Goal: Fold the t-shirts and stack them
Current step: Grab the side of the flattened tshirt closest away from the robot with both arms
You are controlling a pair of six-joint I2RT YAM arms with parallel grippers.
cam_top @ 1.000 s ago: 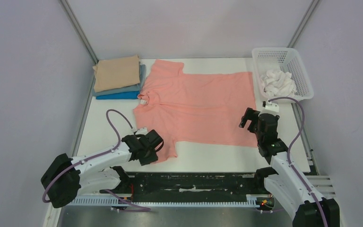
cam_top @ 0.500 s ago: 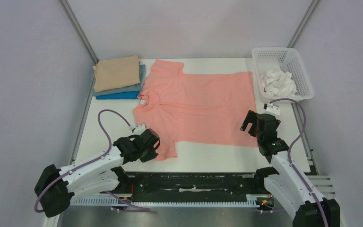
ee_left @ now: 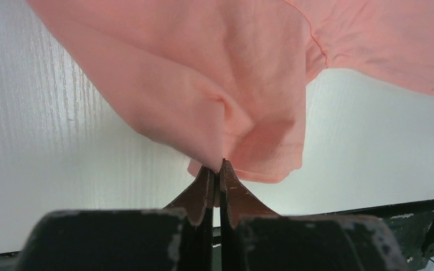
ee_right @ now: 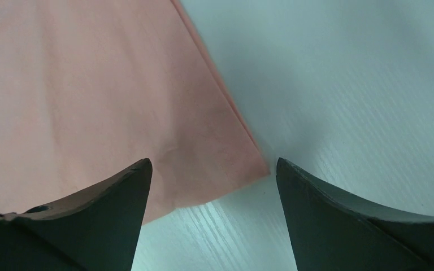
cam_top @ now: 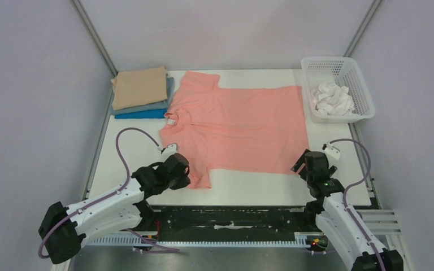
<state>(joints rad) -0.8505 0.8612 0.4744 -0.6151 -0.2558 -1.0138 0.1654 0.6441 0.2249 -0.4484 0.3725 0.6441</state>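
Note:
A salmon-pink t-shirt (cam_top: 237,127) lies spread flat on the white table, collar to the left. My left gripper (cam_top: 176,175) is shut on its near sleeve (ee_left: 243,130), whose cloth bunches up from the fingertips. My right gripper (cam_top: 309,165) is open, low over the shirt's near right hem corner (ee_right: 243,164), which lies between its fingers (ee_right: 113,192). A folded stack sits at the back left: tan (cam_top: 140,86) on top, then grey-blue (cam_top: 157,105), then bright blue (cam_top: 141,114).
A white mesh basket (cam_top: 347,70) with white cloths (cam_top: 331,99) stands at the back right. The black rail (cam_top: 231,217) runs along the table's near edge. Grey walls close in left and right.
My right gripper has moved nearer and lower, down to the shirt's near right hem corner. My left gripper has risen slightly and moved a little back with the sleeve.

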